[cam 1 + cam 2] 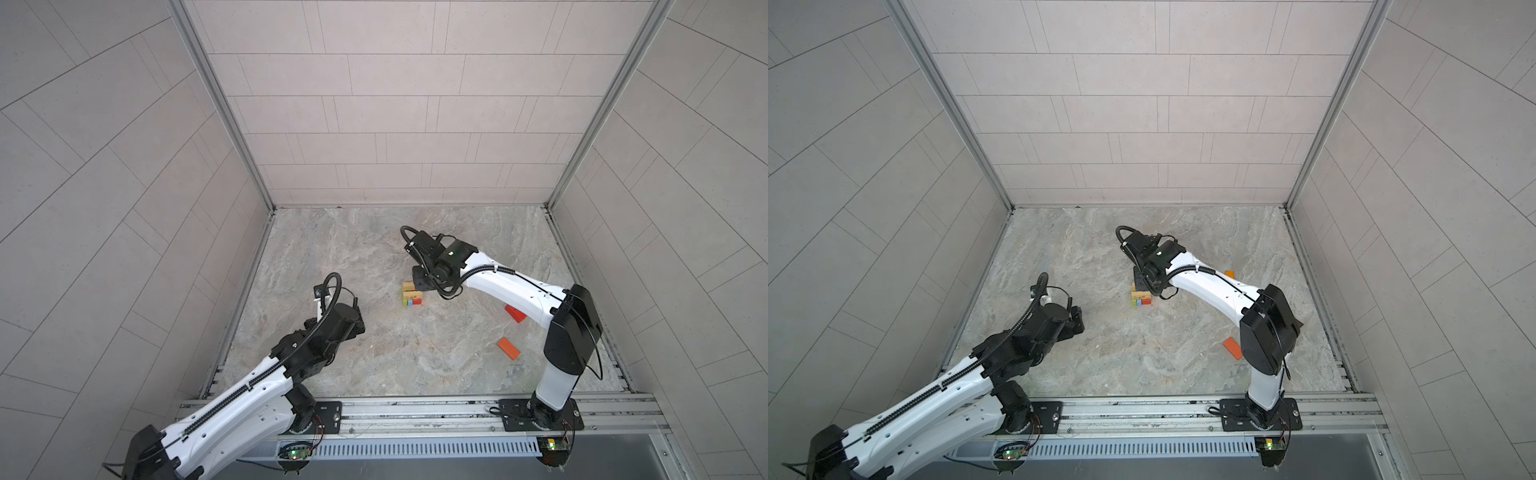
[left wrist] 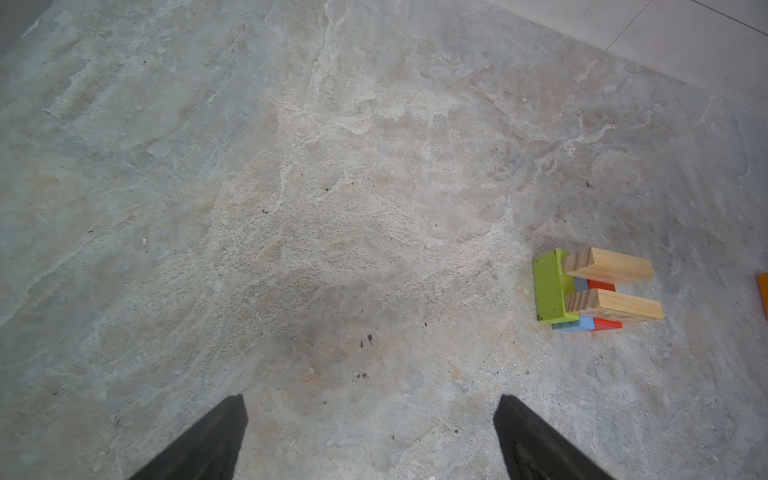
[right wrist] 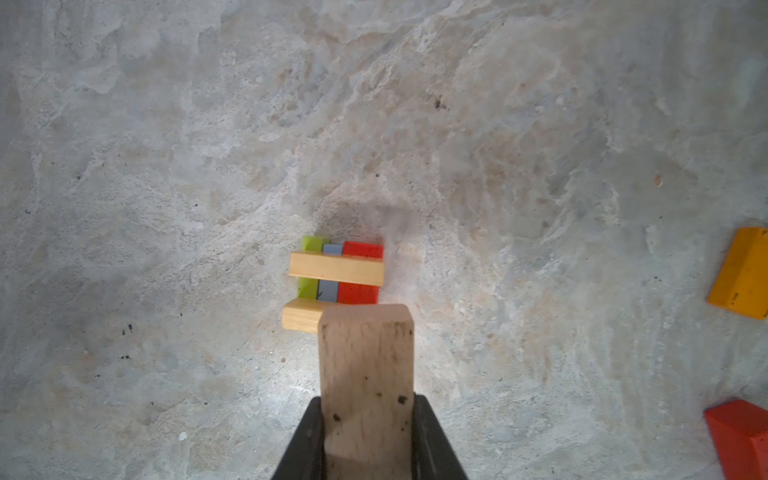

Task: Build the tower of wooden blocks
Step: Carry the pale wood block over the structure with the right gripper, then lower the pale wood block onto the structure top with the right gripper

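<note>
Pale bare wood fills the right tool (image 3: pixel 368 400) — one plain plank (image 3: pixel 365 357), clamped between the jaws and jutting forward. Just beyond and below its tip stands the tower (image 3: pixel 336 270). It has one green plank (image 3: pixel 309 286), one blue plank (image 3: pixel 330 291) and one red plank (image 3: pixel 358 293) side by side, with two tan planks (image 3: pixel 336 269) crossing them, a gap between.

That gap looks too narrow for the plank — I'd keep it turned across the top of the tan pair, lower it level, and release only once it rests.

Off to the tool's side lie three loose blocks: a red block (image 1: pixel 515 314), an orange block (image 1: pixel 509 348) and a yellow-orange block (image 3: pixel 742 274). Farthest away, the left tool (image 2: pixel 370 399) hangs spread wide and empty over the surface (image 2: pixel 291 208).
</note>
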Controlling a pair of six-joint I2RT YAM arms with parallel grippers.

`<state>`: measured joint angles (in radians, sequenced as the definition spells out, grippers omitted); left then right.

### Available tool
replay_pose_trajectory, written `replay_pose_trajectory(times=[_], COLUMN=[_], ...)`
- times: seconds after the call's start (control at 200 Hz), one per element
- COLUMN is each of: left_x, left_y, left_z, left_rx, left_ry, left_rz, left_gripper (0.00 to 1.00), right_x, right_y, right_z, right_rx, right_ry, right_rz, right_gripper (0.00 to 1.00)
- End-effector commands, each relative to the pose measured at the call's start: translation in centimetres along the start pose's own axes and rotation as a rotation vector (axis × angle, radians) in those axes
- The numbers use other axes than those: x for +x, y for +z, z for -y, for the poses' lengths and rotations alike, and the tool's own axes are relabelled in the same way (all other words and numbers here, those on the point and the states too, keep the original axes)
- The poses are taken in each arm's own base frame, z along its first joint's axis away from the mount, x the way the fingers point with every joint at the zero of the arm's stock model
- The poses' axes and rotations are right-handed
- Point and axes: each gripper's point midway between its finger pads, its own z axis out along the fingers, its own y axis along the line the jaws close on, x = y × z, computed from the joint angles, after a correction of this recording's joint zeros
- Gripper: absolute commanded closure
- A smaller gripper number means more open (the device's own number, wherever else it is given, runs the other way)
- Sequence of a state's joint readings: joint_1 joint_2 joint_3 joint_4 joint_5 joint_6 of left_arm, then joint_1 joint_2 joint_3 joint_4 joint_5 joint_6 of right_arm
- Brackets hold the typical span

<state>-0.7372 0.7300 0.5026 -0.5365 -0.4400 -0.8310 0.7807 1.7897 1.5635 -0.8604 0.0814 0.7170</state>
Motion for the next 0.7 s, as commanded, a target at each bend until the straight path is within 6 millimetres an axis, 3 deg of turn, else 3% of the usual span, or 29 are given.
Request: replay_pose_trajectory(times=[0.0,0.165,0.696], left_x=[0.4,0.3,0.9], left_y=[0.1,0.2,0.6], left_z=[-1.5,-2.9,-3.1], left_rx=[-0.056,-0.138,-0.142], left_ry=[-0.002,-0.019,-0.024], left_rz=[0.008,0.022,0.016], left_gripper=[0.0,0.0,0.0], right_x=[0.5,1.3,0.3], right_y=[1.3,2.5,4.6], right_z=[-1.1,-2.6,-3.7], right_rx=[0.03,0.022,0.056], right_ry=[0.053,0.075,0.075], right_rz=[0.007,0.003,-0.011], right_gripper=[0.79,0.79,0.79])
